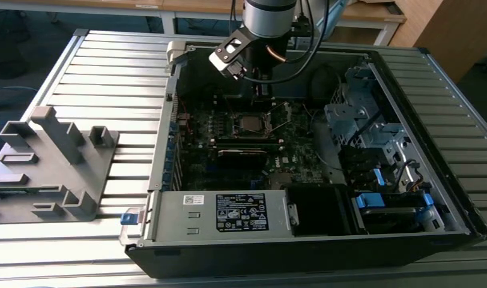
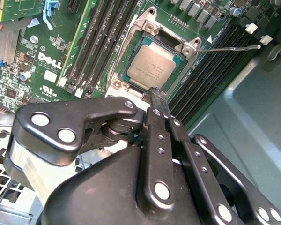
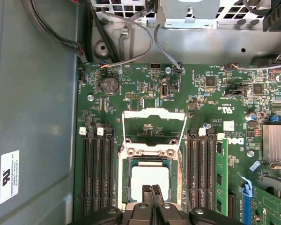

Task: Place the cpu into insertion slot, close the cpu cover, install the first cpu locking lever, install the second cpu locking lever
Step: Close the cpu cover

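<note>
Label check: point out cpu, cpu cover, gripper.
cpu (image 2: 152, 68), second wrist view, centre of its metal top.
cpu cover (image 3: 154, 113), first wrist view, its silvery edge bar.
gripper (image 3: 151, 188), first wrist view, between fingertips.

Dull metal cpu (image 2: 152, 68), seemingly glossy fingers (image 2: 155, 123)

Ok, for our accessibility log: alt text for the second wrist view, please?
The cpu lies in the insertion slot on a green motherboard, metal top uncovered. The closed black gripper points at the slot's edge, and a thin lever sticks out from the socket.
</note>
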